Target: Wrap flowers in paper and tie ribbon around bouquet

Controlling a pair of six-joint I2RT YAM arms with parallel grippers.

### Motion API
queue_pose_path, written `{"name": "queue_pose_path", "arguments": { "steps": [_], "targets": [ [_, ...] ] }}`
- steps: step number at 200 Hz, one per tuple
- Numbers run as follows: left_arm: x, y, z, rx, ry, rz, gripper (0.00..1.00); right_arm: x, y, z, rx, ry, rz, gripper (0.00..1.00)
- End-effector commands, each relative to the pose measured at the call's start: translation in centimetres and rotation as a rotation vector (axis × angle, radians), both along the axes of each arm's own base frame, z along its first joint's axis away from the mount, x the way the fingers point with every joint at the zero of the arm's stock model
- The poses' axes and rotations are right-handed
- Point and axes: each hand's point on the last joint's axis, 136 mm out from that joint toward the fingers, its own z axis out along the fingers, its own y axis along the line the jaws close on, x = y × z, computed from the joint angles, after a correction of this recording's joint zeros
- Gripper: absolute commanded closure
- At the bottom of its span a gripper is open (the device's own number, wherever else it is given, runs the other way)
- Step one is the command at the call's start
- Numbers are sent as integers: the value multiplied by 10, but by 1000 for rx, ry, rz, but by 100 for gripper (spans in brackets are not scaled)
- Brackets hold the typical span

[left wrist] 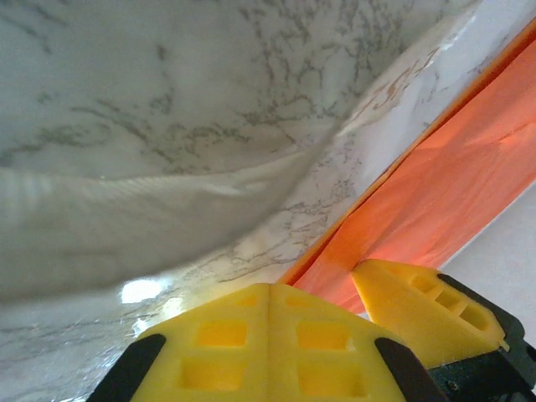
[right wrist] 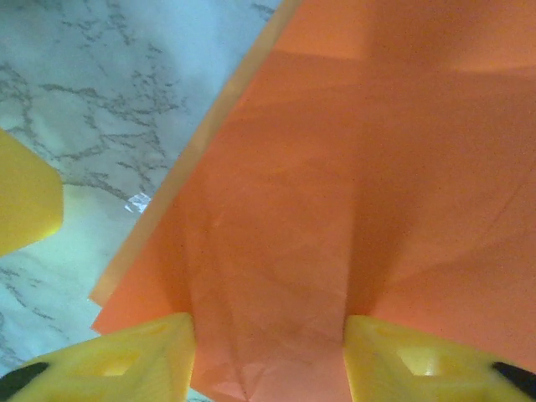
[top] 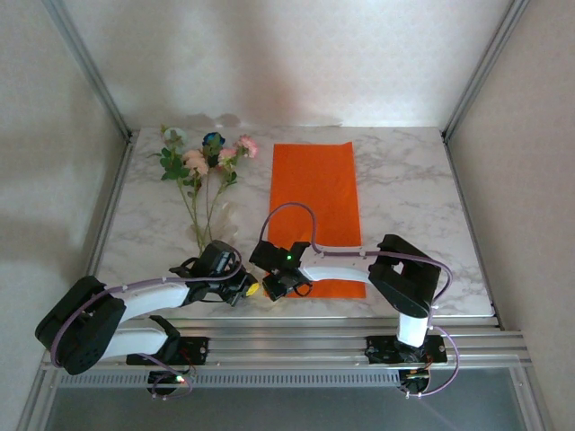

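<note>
The flowers (top: 202, 162) lie at the table's back left, stems pointing toward me. The orange paper (top: 314, 211) lies flat in the middle. The pale ribbon (top: 226, 218) rests beside the stems, and in the left wrist view the ribbon (left wrist: 126, 222) is a blurred pale band over the marble. My left gripper (top: 246, 289) is shut just left of the paper's near-left corner, its fingers (left wrist: 268, 335) pressed together with nothing seen between them. My right gripper (top: 275, 285) is open over that corner, and the paper (right wrist: 335, 167) rises creased between its fingers (right wrist: 142, 356).
Both grippers sit almost touching at the table's near edge; the right one's yellow finger (left wrist: 427, 306) shows in the left wrist view. A metal frame post (top: 90, 67) and walls bound the marble table (top: 413, 189).
</note>
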Motion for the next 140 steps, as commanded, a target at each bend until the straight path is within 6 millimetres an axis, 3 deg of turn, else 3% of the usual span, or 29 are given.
{"name": "queue_pose_path", "arguments": {
  "steps": [1,61,93,106,140],
  "targets": [
    [3,1,2,6,-21,12,100,-5,-3,-11,-28,37,-15,56],
    [4,-3,7,-9,-26,-3,100,-6,-10,-15,-22,61,-39,87],
    [3,-9,10,-30,-14,-25,100,-4,-10,-14,-10,72,-50,95],
    [2,-8,11,-18,-14,-29,100,-2,-9,-9,0,64,-51,87],
    [0,-1,7,-1,-13,-13,100,2,3,27,95,-17,3,49]
  ]
}}
